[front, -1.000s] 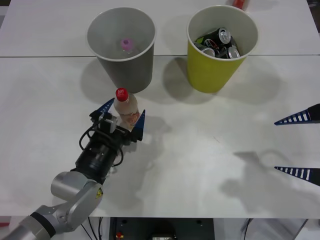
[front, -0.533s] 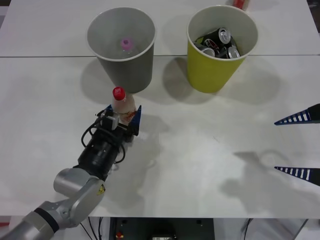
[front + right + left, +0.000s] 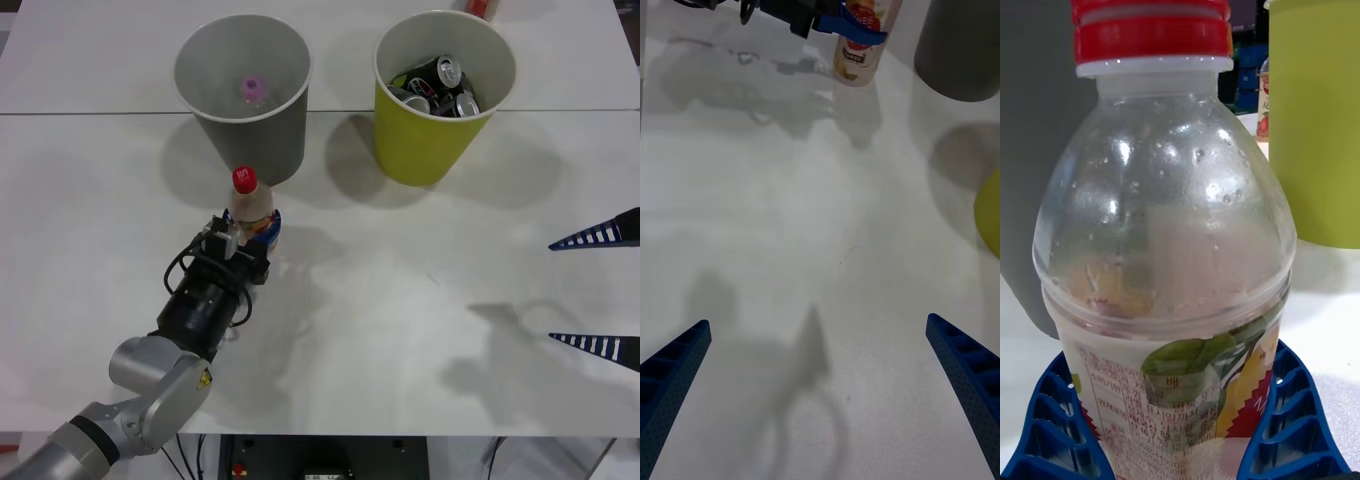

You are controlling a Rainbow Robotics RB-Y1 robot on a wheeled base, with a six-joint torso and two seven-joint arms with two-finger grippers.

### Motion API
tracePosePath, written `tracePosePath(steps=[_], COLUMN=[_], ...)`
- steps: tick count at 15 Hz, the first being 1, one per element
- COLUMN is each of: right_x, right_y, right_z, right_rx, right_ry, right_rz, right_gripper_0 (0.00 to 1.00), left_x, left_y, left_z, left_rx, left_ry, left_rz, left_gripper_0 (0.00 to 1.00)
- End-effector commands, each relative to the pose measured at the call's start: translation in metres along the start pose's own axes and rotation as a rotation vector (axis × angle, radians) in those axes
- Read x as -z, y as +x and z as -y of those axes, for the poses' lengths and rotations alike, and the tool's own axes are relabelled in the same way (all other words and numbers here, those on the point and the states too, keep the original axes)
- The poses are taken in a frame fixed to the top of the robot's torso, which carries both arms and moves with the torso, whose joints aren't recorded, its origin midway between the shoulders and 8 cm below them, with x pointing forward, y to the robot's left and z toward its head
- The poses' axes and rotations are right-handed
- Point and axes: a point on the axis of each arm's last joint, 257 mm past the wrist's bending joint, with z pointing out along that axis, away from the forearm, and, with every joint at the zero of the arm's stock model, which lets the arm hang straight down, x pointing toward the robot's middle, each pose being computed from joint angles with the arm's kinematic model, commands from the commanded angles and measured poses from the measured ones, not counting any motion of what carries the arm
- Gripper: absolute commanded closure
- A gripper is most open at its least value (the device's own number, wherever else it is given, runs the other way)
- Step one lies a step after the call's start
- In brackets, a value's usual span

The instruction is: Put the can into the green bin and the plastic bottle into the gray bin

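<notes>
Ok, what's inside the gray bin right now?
Inside the gray bin, a pink cap shows near the bottom, apparently the top of a bottle standing there. Its body is too pale to make out. The bin's near wall hides part of the floor.

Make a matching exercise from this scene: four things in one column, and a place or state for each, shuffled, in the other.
Things:
1. plastic bottle
2. green bin
3. gray bin
4. right gripper

States:
A. holds a pink-capped bottle
B. open above bare table
C. upright between the left gripper's blue jaws
D. holds several cans

Pairs: 1-C, 2-D, 3-A, 4-B
</notes>
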Motion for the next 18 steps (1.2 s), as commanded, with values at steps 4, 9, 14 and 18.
tracePosePath(steps=[4, 9, 14, 18], right_x=[0.000, 0.000, 0.000, 0.000], right_y=[0.000, 0.000, 0.000, 0.000], right_z=[0.000, 0.000, 0.000, 0.000], right_rx=[0.000, 0.000, 0.000, 0.000], right_ry=[0.000, 0.000, 0.000, 0.000], right_rz=[0.000, 0.000, 0.000, 0.000], right_gripper_0=[0.00, 0.00, 0.00, 0.00], left_x=[0.002, 0.034, 0.074, 0.100], left_y=[-0.009, -0.045, -0.074, -0.099], left_z=[-0.011, -0.023, -0.035, -0.038], left_rx=[-0.036, -0.091, -0.316, -0.302], left_ry=[0.008, 0.065, 0.154, 0.321], left_rz=[0.004, -0.102, -0.264, -0.369], left_gripper_0=[1.00, 1.00, 1.00, 1.00])
